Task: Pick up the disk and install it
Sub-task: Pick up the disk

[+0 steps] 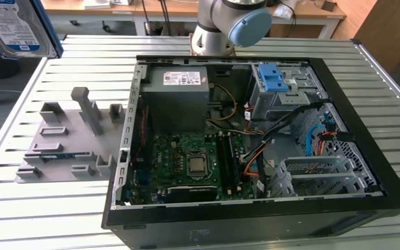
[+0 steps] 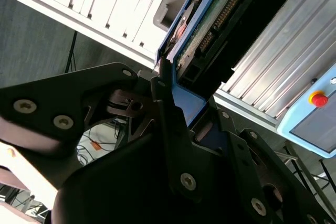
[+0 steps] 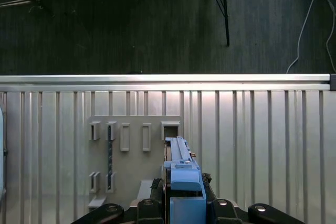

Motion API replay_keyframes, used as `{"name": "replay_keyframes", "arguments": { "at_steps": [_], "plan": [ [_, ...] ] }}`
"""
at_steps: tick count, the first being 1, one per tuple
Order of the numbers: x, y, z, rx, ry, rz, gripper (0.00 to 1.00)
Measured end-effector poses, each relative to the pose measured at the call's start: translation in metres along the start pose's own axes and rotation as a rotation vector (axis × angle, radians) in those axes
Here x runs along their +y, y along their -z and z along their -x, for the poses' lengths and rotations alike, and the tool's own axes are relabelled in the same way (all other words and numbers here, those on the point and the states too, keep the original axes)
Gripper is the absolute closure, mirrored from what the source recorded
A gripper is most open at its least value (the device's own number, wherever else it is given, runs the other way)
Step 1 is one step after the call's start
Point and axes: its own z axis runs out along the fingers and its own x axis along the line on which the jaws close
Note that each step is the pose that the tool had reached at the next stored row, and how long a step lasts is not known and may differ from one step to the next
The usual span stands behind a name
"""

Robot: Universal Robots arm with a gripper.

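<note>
My claw (image 3: 183, 192) is pressed together on the disk (image 3: 181, 174), a flat rectangular silver drive with blue plastic rails along its edges. In the first wrist view, the black fingers (image 3: 157, 186) sit on either side of the blue rail, and the drive stands on edge between them, sticking out past my fingertips. In the second wrist view, one thin black finger (image 2: 163, 95) lies flat against the blue rail. Just beyond it the disk (image 2: 210, 22) shows its green circuit-board side and a dark connector edge.

Well below my claw lies the slatted metal desk (image 3: 252, 140). Directly under the disk sits a grey plastic fixture plate (image 3: 134, 153) with rows of upright slots, and the disk is clear of it.

In the exterior view the disk (image 1: 18, 25) hangs high at the exterior view's left, with its white-and-blue label facing the camera, above the desk (image 1: 82, 219) and the fixture plate (image 1: 68, 140). The black computer tower case (image 1: 255, 221) lies open on its side, well apart from my claw towards the exterior view's right. Its green motherboard (image 1: 186, 161) and grey power-supply box (image 1: 175, 99) are exposed.
</note>
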Motion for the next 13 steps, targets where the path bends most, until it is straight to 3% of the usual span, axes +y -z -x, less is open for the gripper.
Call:
{"name": "replay_keyframes", "arguments": {
  "at_steps": [13],
  "plan": [
    [0.0003,0.0114,0.0002,-0.0001,0.0,-0.0001,0.64]
  ]
}}
